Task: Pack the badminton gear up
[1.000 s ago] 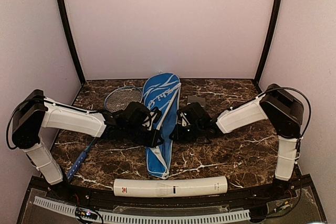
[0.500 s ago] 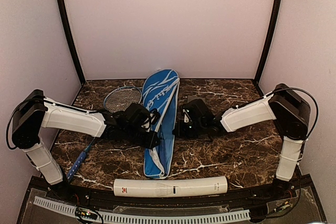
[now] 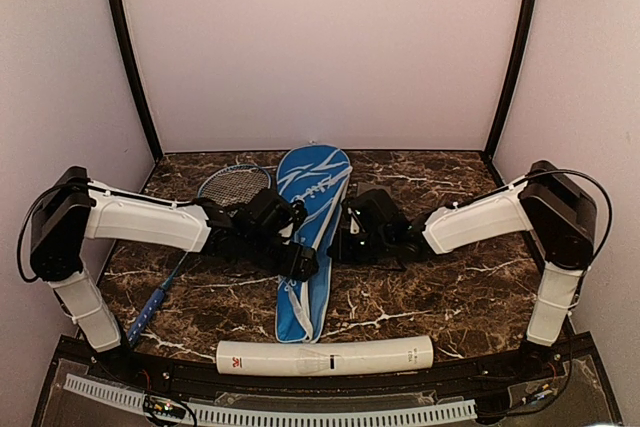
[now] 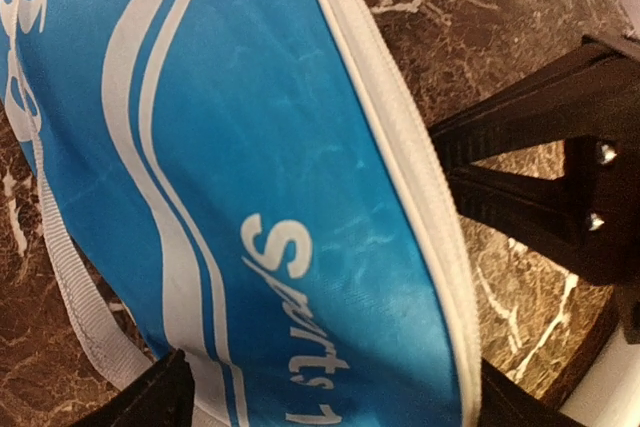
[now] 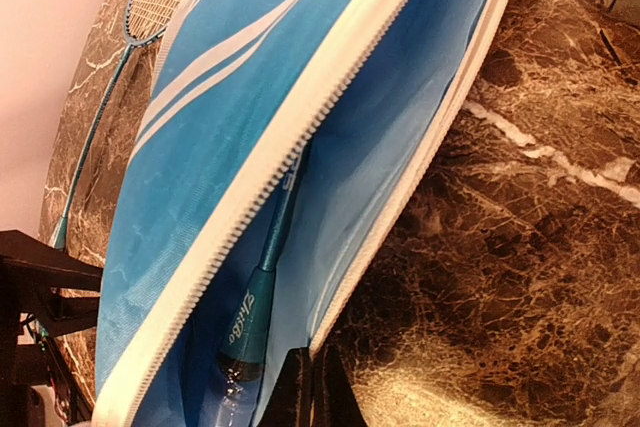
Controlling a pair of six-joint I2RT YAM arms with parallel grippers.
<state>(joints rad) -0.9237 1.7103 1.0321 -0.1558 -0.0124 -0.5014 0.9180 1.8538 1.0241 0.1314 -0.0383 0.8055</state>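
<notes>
The left end effector [image 3: 298,259] has sprung wide open above the blue racket-shaped zip bag with white trim [image 3: 318,209], which lies mid-way across the dark marble table [image 3: 450,287]. The right end effector [image 5: 305,387] is pinched shut on the bag's zip edge. Inside the bag, a thin blue-handled racket [image 5: 262,287] shows only partly. A second racket [image 3: 232,187] is half hidden under the left arm.
</notes>
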